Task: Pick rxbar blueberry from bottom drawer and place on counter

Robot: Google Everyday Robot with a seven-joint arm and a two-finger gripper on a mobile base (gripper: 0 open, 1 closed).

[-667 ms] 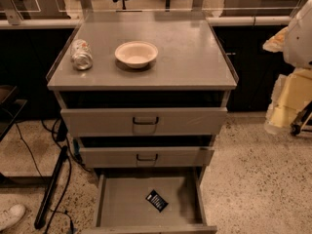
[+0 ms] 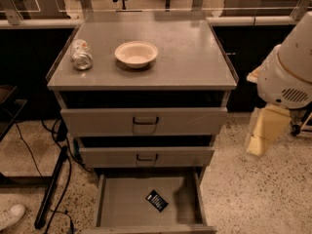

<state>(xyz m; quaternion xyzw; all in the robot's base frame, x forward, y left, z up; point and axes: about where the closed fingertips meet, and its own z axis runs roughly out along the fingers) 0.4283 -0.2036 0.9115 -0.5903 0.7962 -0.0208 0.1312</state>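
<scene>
Grey cabinet, top surface (image 2: 195,57) wide and matte with a slightly raised edge. White arm housing (image 2: 290,67) fills the right margin, well clear of the cabinet. The pale yellow end effector (image 2: 265,130) hangs below it, beside the cabinet's right flank at roughly upper-drawer height. It is fully open; nothing is seen in it. The top drawer (image 2: 97,122) and middle drawer (image 2: 107,157) both stand slightly proud of the carcass, and the bottom drawer (image 2: 122,204) is pulled well out beneath them.

Risk 1: the middle drawer front overhangs the rear of the bottom tray, so a steep descent could knock the wrist against it. Approach from the front looks safer.

Risk 2: the tray is shallow with low side walls, so a misaligned descent could catch a wall.

On the surface, a cream bowl (image 2: 136,53) sits near centre-left and a crushed silver can (image 2: 81,54) lies to its left. Both could be struck at placement, while the right half is bare.

Floor, left: dark stand leg and cables (image 2: 51,189) and a white shoe (image 2: 12,216), both away from the arm's side.

The rxbar blueberry (image 2: 156,201) lies flat and skewed on the tray floor, right of centre, apart from the walls.

Risk 3: the thin wrapper lying flush on metal may slide or slip out of a pinch.
</scene>
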